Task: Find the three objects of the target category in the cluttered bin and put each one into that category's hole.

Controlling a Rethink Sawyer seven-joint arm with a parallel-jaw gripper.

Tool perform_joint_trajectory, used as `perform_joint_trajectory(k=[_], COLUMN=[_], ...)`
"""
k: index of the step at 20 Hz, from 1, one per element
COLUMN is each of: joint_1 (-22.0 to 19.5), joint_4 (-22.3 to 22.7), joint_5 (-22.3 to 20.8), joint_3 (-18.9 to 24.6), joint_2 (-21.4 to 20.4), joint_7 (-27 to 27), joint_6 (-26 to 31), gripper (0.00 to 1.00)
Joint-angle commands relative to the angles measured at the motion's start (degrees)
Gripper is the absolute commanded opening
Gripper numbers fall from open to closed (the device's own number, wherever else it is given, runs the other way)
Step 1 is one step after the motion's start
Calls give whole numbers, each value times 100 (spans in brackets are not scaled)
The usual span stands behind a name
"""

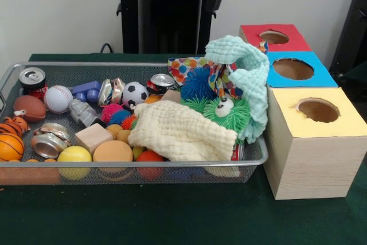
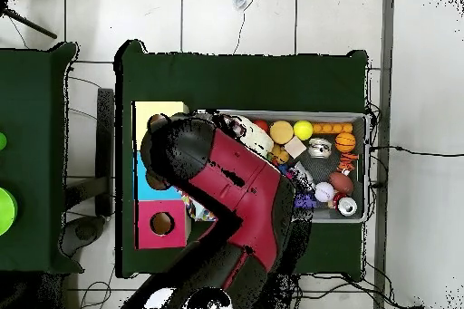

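Above the three boxes (image 2: 161,174) the arm (image 2: 237,198) hangs, likely placed for a drop. Its jaws are hidden; I cannot tell their state. A bottle shows in the cluttered bin (image 1: 137,66).

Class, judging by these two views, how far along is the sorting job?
Nothing looks done: a crushed clear bottle lies in the cluttered bin among balls and cans. Nothing shows in hand; the arm hides the boxes overhead. All three placements seem left.

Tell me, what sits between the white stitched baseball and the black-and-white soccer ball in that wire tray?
In the front view, a blue plastic block and a flattened shiny metal can lie between the white baseball and black-and-white soccer ball.
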Motion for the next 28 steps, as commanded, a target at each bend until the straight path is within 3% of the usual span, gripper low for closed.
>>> perform_joint_trajectory(k=[1,10,18,24,28], joint_1=[-966,-1045,-1092,-1218,-1378], joint_4=[5,-554,-589,-216,135], joint_5=[-815,-1184,-1473,-1437,-1286], joint_3=[679,738,845,1143,1561], joint_2=[620,547,583,428,247], joint_7=[-569,-232,-210,-320,-550], joint_6=[171,765,514,68,-399], gripper=[0,0,0,0,0])
